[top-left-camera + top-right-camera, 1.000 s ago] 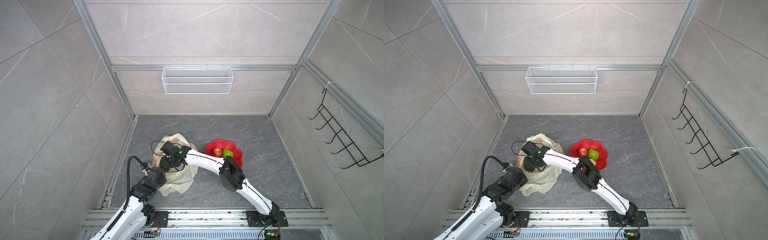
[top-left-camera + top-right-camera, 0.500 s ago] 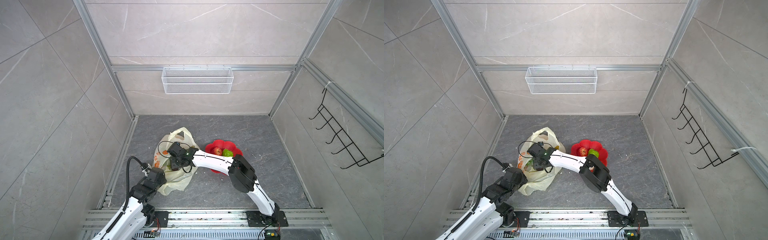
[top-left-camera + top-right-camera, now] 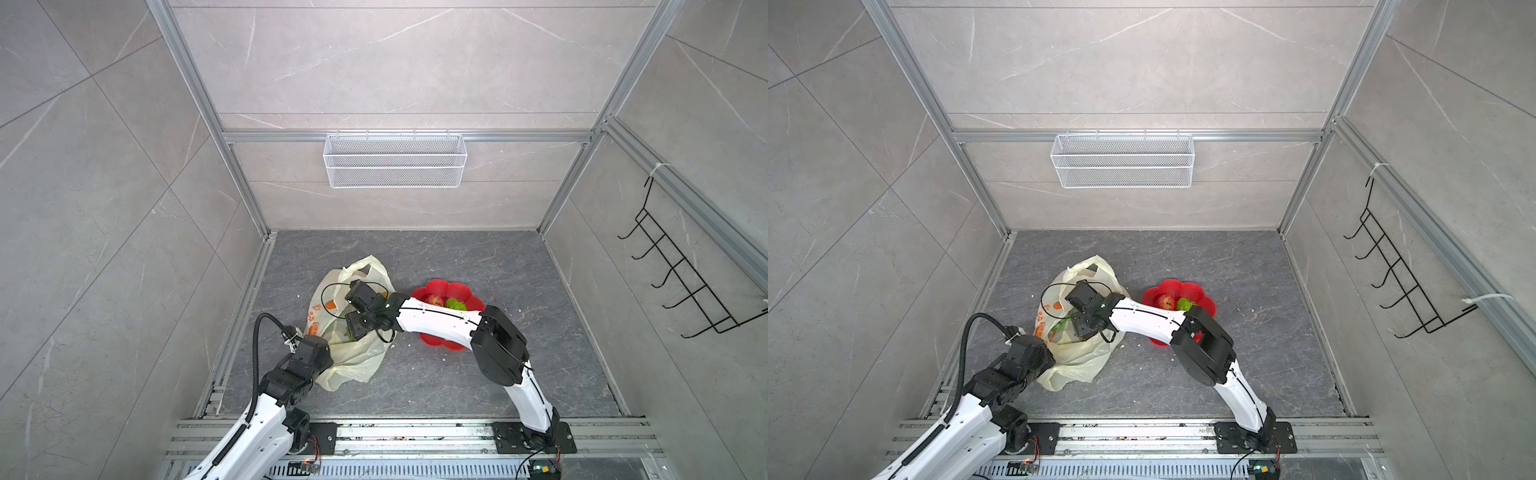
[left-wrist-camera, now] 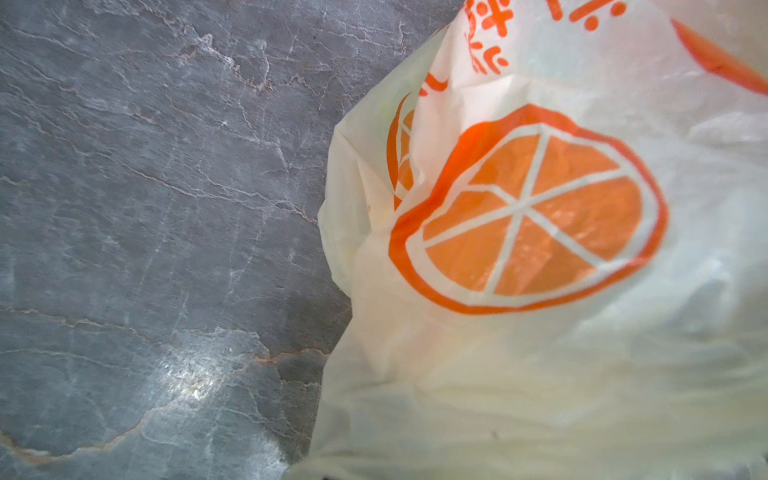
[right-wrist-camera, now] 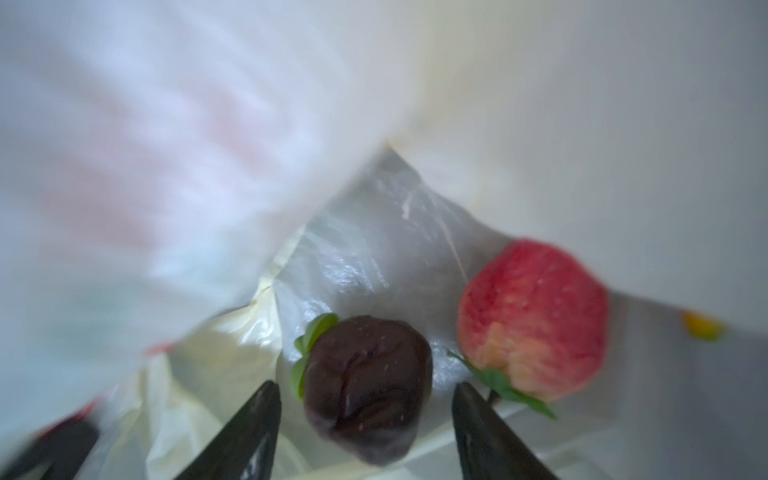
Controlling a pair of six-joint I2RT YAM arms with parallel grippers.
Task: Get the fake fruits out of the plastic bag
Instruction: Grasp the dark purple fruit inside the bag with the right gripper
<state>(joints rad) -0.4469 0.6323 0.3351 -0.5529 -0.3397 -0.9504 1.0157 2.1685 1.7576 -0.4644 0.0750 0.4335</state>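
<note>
Inside the bag (image 3: 353, 361) the right end effector (image 5: 365, 388) has spread wider, empty, straddling the dark fruit (image 5: 368, 365) (left end effector (image 3: 320, 340) stays clenched on the bag), so a grab looks near.

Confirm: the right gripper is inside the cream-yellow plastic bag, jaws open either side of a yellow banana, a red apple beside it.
Not a banana. In the right wrist view the right gripper is inside the cream-yellow plastic bag, jaws open either side of a dark wrinkled fruit, a red apple beside it.
</note>
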